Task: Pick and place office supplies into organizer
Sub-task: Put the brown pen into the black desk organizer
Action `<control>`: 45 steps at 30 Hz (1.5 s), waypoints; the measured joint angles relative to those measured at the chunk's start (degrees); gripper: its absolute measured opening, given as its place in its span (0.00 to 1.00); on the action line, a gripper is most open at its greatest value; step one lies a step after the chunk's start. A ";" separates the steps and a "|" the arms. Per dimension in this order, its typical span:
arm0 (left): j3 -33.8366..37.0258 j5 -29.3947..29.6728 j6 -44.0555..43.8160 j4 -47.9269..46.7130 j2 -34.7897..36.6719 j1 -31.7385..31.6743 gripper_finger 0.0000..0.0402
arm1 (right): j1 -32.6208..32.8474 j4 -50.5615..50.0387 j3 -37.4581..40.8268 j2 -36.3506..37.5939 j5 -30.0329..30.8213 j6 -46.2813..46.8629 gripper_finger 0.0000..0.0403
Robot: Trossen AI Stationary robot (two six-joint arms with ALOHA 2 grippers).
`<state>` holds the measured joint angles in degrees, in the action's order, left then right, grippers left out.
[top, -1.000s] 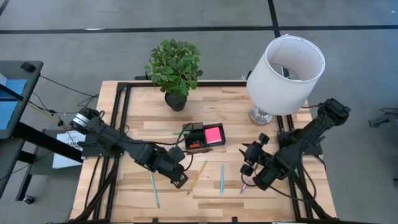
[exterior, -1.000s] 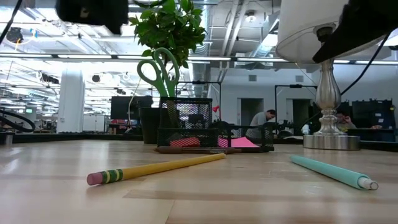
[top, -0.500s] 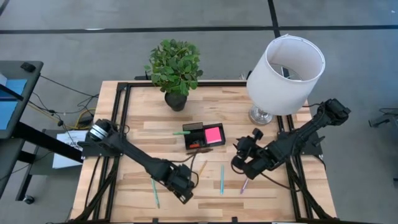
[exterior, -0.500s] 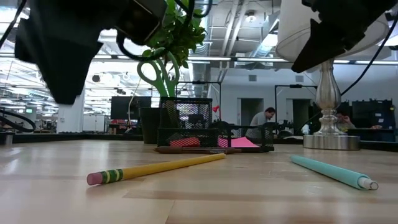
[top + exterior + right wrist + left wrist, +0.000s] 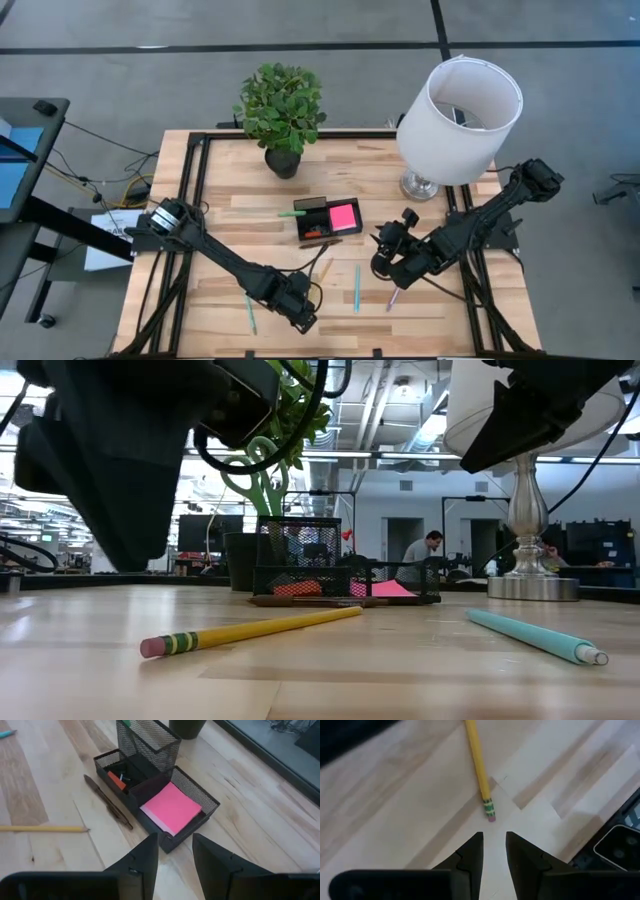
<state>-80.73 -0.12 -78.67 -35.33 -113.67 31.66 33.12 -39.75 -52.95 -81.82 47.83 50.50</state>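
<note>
The black mesh organizer point(image 5: 328, 220) stands at mid-table with the pink sticky-note pad point(image 5: 172, 807), small red bits point(image 5: 116, 780) and green-handled scissors point(image 5: 255, 468) in it. A dark pen point(image 5: 107, 800) lies on the table along its near side. My left gripper point(image 5: 494, 839) is open and hovers low near the table's near edge, just short of the eraser end point(image 5: 490, 815) of the yellow pencil point(image 5: 250, 628). My right gripper point(image 5: 172, 845) is open above the table, to the right and near side of the organizer point(image 5: 150, 785).
A teal pen point(image 5: 356, 287) lies right of the pencil, a second teal pen point(image 5: 247, 305) left of my left gripper point(image 5: 302, 308), and a pink pen point(image 5: 392, 298) near my right gripper point(image 5: 381, 262). A potted plant point(image 5: 281, 110) and a white lamp point(image 5: 458, 110) stand at the far edge.
My left gripper has moved from beside the organizer toward the table's near edge and down, to the pencil's eraser end. My right gripper has moved from over the pink pen toward the far left, closer to the organizer. No object has moved.
</note>
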 joint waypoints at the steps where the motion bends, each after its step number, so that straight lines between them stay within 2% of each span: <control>1: 0.00 0.16 0.00 -0.26 0.00 0.00 0.19 | 0.00 0.02 0.00 0.00 0.02 0.00 0.28; 6: -0.30 0.35 0.01 -0.43 0.00 0.02 0.19 | -0.26 0.13 0.00 0.00 0.07 0.01 0.28; 9: -0.46 0.61 3.68 -0.37 0.00 -0.05 0.19 | -0.26 0.46 0.00 0.00 0.08 0.04 0.28; 13: -0.46 4.75 13.95 -1.80 0.00 -0.85 0.19 | -0.26 3.55 0.00 0.00 -1.58 0.04 0.28; 18: -0.46 16.36 23.24 -1.22 0.00 -2.13 0.19 | 0.64 4.87 0.00 -0.01 -6.35 0.04 0.28; 20: -0.46 19.07 29.95 -1.46 0.00 -3.03 0.19 | 1.51 4.92 0.00 -0.02 -6.64 0.04 0.28; 24: -0.46 19.71 44.17 -3.53 -0.54 -6.17 0.19 | 2.96 6.20 0.00 -0.01 -6.69 0.17 0.28; 29: -0.50 19.80 55.42 -5.05 -1.80 -10.91 0.20 | 4.26 7.92 0.00 -0.02 -7.01 0.48 0.28; 35: -0.39 20.46 60.02 -6.35 -3.38 -15.01 0.30 | 4.76 9.34 -0.02 -0.02 -7.13 0.50 0.28; 40: -0.39 21.84 61.16 -7.56 -3.69 -15.26 0.38 | 4.74 9.39 -0.02 -0.02 -7.12 0.48 0.28; 45: -0.39 22.07 61.53 -9.77 -3.69 -15.57 0.42 | 4.68 9.38 -0.02 -0.02 -7.15 0.15 0.28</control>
<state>-81.12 21.95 -17.15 -45.10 -117.36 16.09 37.80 -30.37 -52.97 -81.84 40.69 50.65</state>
